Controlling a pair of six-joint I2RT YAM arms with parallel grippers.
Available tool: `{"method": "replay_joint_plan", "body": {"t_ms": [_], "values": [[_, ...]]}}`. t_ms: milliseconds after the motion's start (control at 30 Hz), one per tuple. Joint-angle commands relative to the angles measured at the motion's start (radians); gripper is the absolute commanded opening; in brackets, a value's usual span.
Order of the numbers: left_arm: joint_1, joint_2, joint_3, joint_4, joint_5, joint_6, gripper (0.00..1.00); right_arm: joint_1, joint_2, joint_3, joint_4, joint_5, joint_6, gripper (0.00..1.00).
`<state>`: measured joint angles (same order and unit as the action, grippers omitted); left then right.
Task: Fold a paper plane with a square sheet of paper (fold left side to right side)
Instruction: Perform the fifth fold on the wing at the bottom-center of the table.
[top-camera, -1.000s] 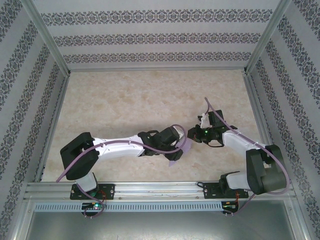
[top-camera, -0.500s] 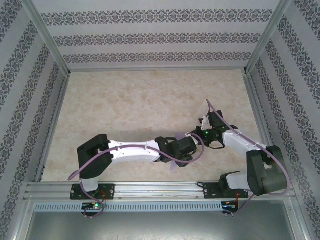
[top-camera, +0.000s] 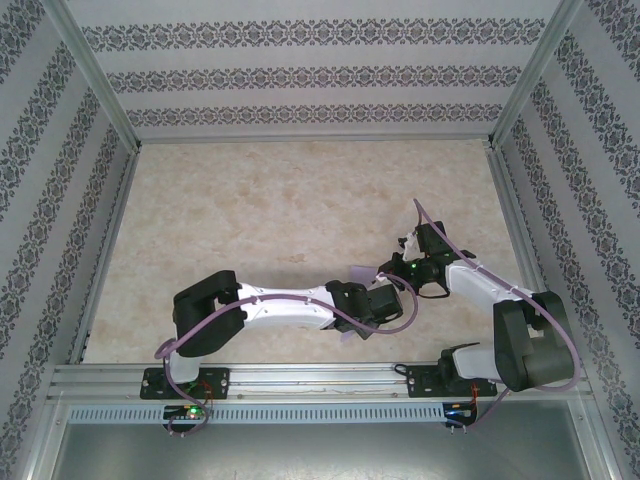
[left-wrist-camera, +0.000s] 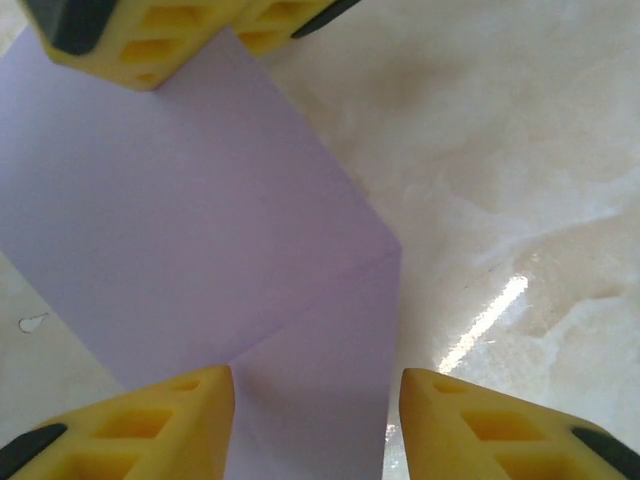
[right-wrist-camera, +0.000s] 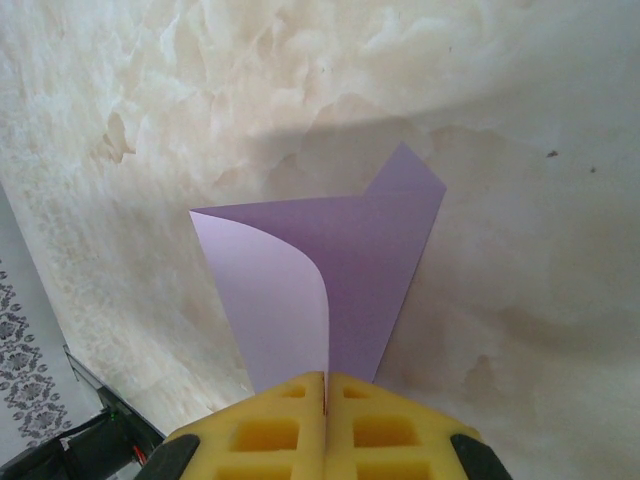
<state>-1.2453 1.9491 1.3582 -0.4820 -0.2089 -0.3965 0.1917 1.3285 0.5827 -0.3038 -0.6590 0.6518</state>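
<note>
1. Currently the square sheet of paper (left-wrist-camera: 200, 230) lies on the marble-patterned worktop (top-camera: 280, 210). In the overhead view it is toward 5 o'clock, close to the near edge, between the two wrists and largely covered by them.
2. Right jaws: pressed together at 6 o'clock of the right wrist view, pinching one edge of the sheet. Their yellow fingers (right-wrist-camera: 290, 430) show no gap. The paper fans away toward 12 o'clock, its pale flap curling up off the layer beneath.
3. Left jaws: spread, gripping nothing. In the left wrist view their fingers (left-wrist-camera: 130, 420) sit at 7 and 5 o'clock over the sheet; whether they touch it I cannot tell. A fold line runs from between them toward the corner near 3 o'clock. The right jaws show at 11 o'clock on the far edge.
4. Step in hand, as I judge it: the left-to-right fold is brought over but not flattened, and nothing plane-shaped has formed yet.
5. Next move, likely: the left jaws come down and press along the fold while the right pinch lets go of the sheet. Thin paper springs back and slides, so the pressure should be light.
</note>
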Motion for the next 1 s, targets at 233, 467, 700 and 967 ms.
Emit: {"method": "replay_joint_plan", "body": {"t_ms": [233,467,700,967], "values": [[-0.007,0.018,-0.009,-0.023,-0.03,-0.051,0.26,-0.003,0.011,0.014,-0.011,0.031,-0.003,0.0],[0.012,-0.008,-0.058,0.031,0.014,-0.084,0.14,-0.006,0.006,0.016,-0.028,0.037,-0.022,0.04],[0.053,-0.088,-0.134,0.122,0.101,-0.105,0.1,-0.035,-0.076,0.043,-0.12,0.092,-0.076,0.3],[0.136,-0.151,-0.262,0.318,0.343,-0.173,0.08,-0.12,-0.222,0.037,-0.207,0.139,-0.158,0.54]]}}
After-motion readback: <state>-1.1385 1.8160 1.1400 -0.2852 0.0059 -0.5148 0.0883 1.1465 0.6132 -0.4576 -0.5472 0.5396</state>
